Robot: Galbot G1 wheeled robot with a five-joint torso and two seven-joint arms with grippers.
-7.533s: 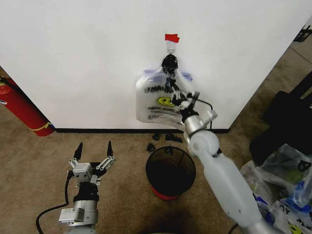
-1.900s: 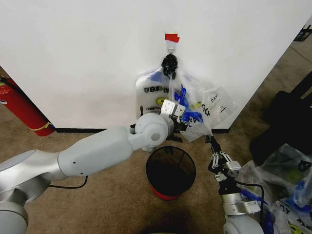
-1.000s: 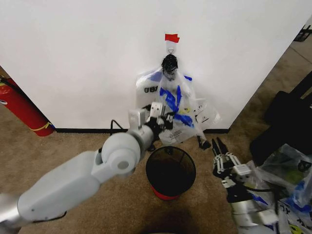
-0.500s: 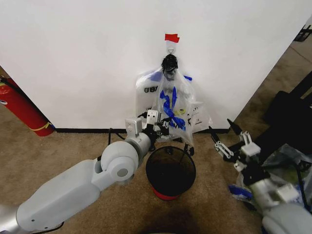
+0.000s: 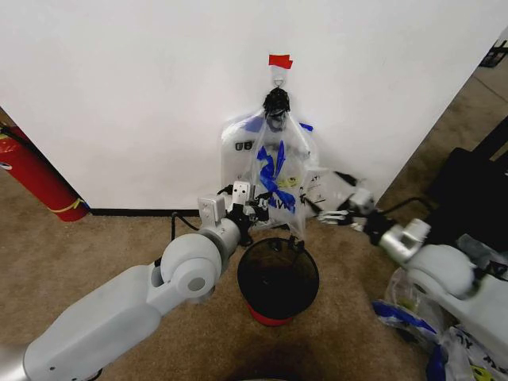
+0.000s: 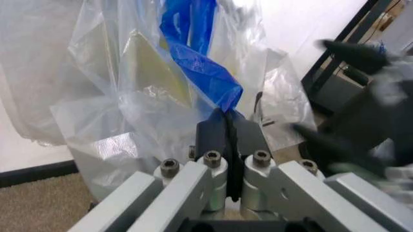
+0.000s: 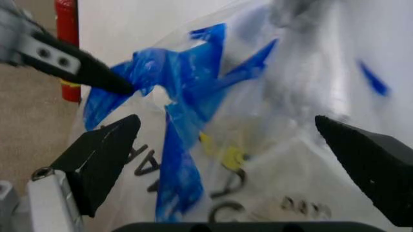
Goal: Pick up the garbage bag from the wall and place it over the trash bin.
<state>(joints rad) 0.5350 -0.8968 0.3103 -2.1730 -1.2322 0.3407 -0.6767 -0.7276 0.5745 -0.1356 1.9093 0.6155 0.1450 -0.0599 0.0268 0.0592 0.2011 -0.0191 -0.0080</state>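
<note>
A red fire extinguisher (image 5: 36, 178) leans against the wall (image 5: 135, 103), well to the left of the trash bin (image 5: 278, 279). The left arm reaches from the lower left up toward the wall, and its left gripper (image 5: 255, 208) sits just above the bin's left rim. Its fingers are pressed together on a twisted blue handle of the garbage bag (image 5: 282, 178), as the left wrist view shows (image 6: 227, 118). The bag hangs from the hook (image 5: 277, 79) under the red tape (image 5: 279, 61), directly above the bin, with its lower edge near the bin's rim. A whiter bag (image 5: 238, 151) hangs flat behind it. To the right of the bin, the right gripper (image 5: 333, 198) points at the bag's right side, fingers spread wide apart with the bag's clear plastic and blue strips (image 7: 193, 96) between them.
</note>
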